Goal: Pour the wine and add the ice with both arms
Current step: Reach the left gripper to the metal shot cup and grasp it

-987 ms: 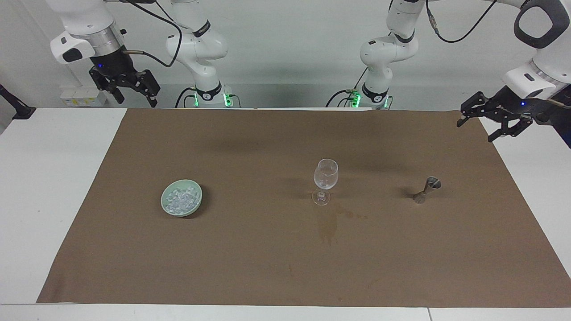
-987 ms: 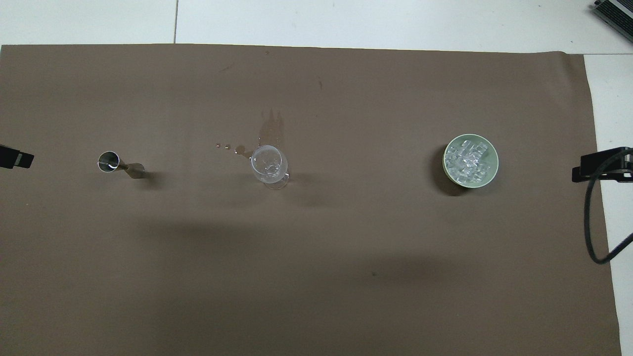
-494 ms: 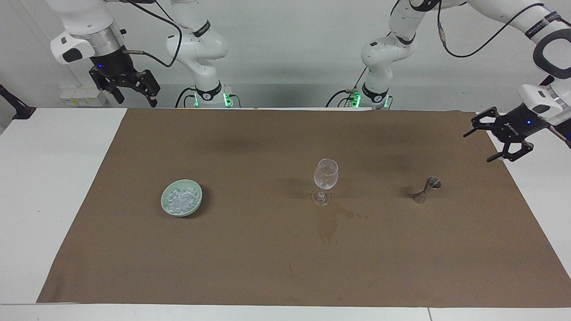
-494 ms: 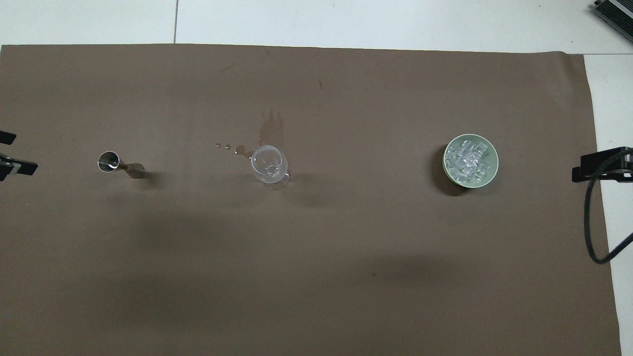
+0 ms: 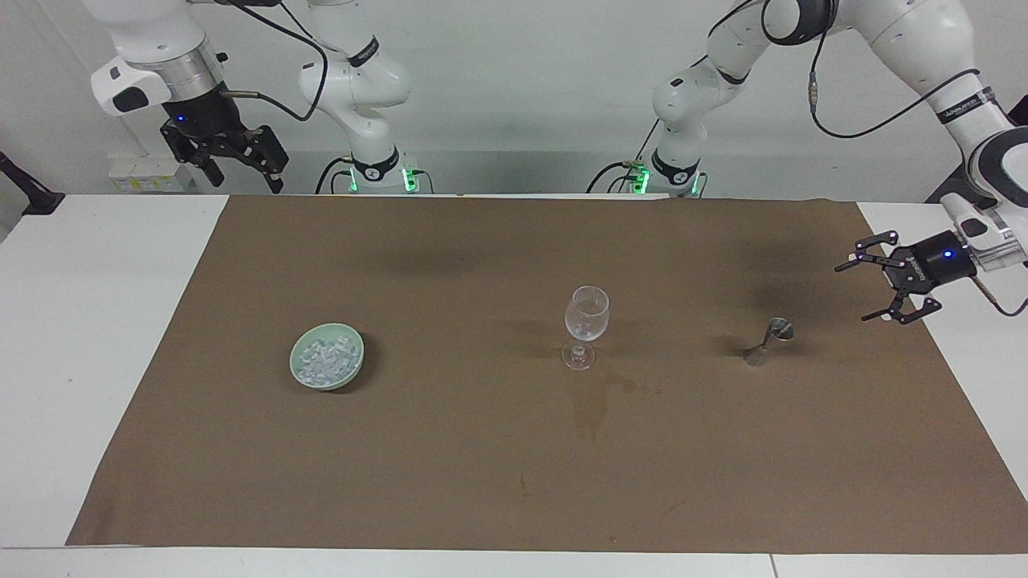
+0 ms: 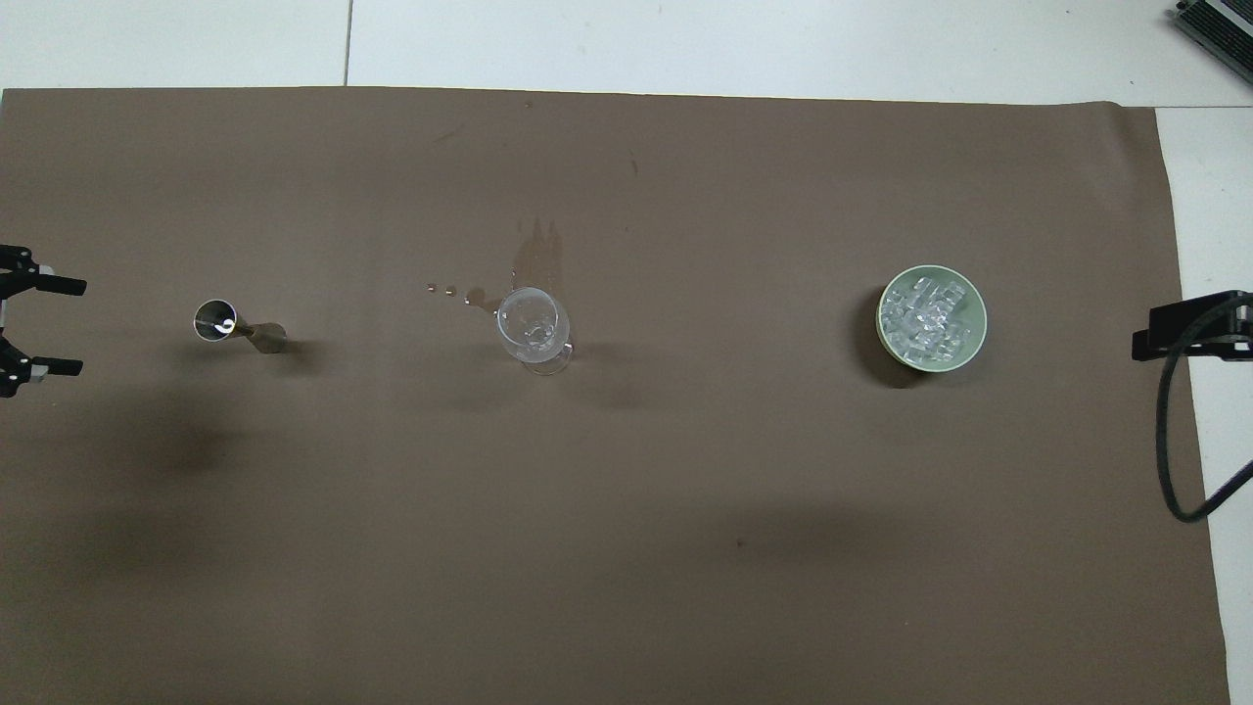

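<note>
No readable labels on the tabletop items; lettering on the left arm's (image 5: pixel 899 36) black wrist band, too small to make out

Near to far from the robots: white table (image 5: pixel 88 337) covered by brown mat (image 5: pixel 450 449), mat edge running along the arm bases. Grey-white wall behind the arms, green lights at both bases

Right arm (image 5: pixel 152 48) waiting, right gripper (image 5: pixel 233 164) raised over the table edge at its own end, pointing down, fingers spread, holding nothing. In the overhead view only a black tip (image 6: pixel 1189 328) and a cable loop (image 6: pixel 1175 441) showing

Left arm stretched out low, wrist turned sideways; left gripper (image 5: pixel 877 289) over the mat edge at the left arm's end, aimed at the metal jigger (image 5: pixel 769 341), near it but apart. Fingers (image 6: pixel 44 284) spread wide, nothing between them

Mid-table in one row: jigger upright toward the left arm's end, clear stemmed glass (image 5: pixel 586 325) upright near the centre, pale green bowl (image 5: pixel 327 368) toward the right arm's end. Ice (image 5: pixel 325 359) piled in the bowl, all three well apart

Farther out: wet stain (image 5: pixel 593 405) on the mat just past the glass foot, small droplets (image 6: pixel 440 290) beside it toward the jigger, then bare mat to the table edge
</note>
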Controlling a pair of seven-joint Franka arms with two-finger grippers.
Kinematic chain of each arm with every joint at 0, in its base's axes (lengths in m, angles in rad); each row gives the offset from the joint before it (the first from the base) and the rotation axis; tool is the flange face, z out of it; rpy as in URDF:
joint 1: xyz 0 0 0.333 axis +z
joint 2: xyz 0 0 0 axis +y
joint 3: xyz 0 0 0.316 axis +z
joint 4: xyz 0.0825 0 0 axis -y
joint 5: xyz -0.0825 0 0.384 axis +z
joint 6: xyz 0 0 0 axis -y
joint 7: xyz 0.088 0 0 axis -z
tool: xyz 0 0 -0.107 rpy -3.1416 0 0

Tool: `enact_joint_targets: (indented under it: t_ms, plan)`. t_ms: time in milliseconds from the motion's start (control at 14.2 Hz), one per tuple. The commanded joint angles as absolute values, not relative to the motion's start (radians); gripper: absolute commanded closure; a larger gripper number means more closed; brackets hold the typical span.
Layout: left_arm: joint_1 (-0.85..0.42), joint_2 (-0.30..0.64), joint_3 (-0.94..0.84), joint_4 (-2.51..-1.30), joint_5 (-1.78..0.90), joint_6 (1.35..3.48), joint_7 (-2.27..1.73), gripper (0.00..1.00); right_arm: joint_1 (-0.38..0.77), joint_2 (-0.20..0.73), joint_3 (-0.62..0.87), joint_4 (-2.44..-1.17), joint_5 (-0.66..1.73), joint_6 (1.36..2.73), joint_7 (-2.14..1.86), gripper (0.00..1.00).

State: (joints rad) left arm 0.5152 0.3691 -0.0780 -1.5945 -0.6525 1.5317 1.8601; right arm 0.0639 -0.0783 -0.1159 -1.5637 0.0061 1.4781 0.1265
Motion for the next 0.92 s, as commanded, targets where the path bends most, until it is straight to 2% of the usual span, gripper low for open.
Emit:
enact_joint_targets:
  t_ms: [0,564,846]
  plan:
    - [0.561,0.44,-0.089,-1.601,-0.77,1.497,2.014,0.0,0.06,-0.095,-0.117,-1.583,0.028,1.479,0.11,0.0]
    - [0.598,0.633,-0.107,-1.606,-0.932,1.424,2.123,0.0,0.06,-0.095,-0.117,-1.583,0.028,1.479,0.11,0.0]
    - [0.612,0.682,-0.13,-1.614,-0.995,1.41,2.181,0.0,0.06,-0.095,-0.118,-1.583,0.028,1.479,0.11,0.0]
